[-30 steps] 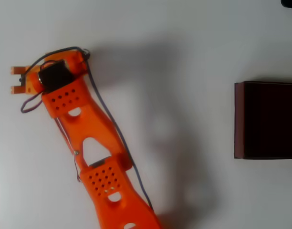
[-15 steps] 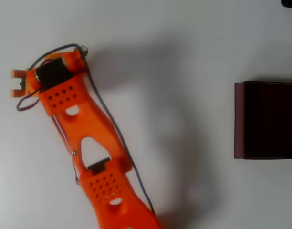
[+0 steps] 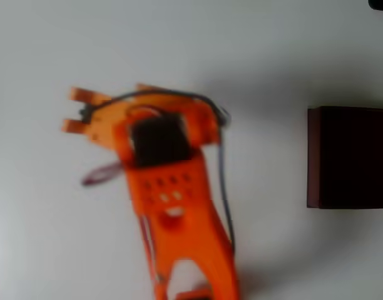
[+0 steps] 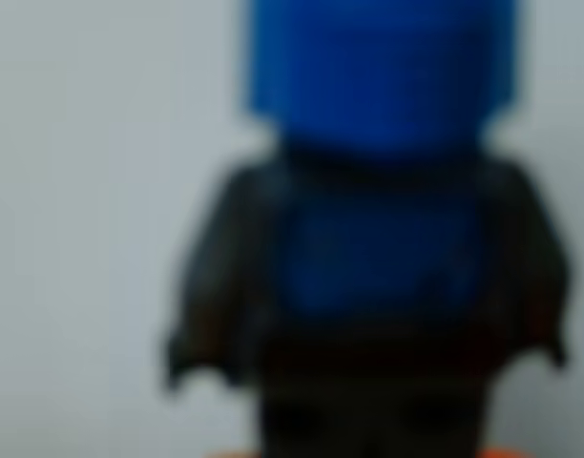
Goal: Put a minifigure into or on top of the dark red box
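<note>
The minifigure (image 4: pixel 378 239) looms very close and blurred in the wrist view, with a bright blue head, a dark body and a blue front. Slivers of orange finger touch its base at the bottom edge. In the overhead view my orange gripper (image 3: pixel 74 110) points left at the left-centre of the white table, raised and motion-blurred, shut on the minifigure, which is too small to make out between the fingertips (image 3: pixel 81 95). The dark red box (image 3: pixel 312 156) stands at the right edge, open side up with a near-black inside, far to the right of the gripper.
My orange arm (image 3: pixel 179 206) runs from the bottom edge up to the wrist, with a loose cable (image 3: pixel 224 181) along its right side. A dark object (image 3: pixel 380 4) sits in the top right corner. White table (image 3: pixel 266 75) lies between arm and box.
The arm has swung to the right and risen toward the camera, looking larger and blurred. The gripper shifted from the far left toward the centre. The box has not moved.
</note>
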You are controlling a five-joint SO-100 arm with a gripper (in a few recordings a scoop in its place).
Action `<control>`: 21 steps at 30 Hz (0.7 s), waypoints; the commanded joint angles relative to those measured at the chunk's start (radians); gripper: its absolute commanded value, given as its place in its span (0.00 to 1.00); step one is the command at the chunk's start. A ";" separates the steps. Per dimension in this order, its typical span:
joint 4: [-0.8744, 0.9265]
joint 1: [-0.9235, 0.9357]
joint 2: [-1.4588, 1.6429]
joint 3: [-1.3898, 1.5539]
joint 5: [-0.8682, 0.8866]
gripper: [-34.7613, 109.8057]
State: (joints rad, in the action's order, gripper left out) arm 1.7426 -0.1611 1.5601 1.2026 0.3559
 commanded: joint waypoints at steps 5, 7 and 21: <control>-0.080 0.304 0.456 0.367 0.031 0.24; -0.081 0.405 0.466 0.365 0.018 0.24; -0.259 0.887 -0.137 -0.009 -0.055 0.24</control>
State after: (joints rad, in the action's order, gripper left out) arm 1.4757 0.6535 1.5447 1.3744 0.2991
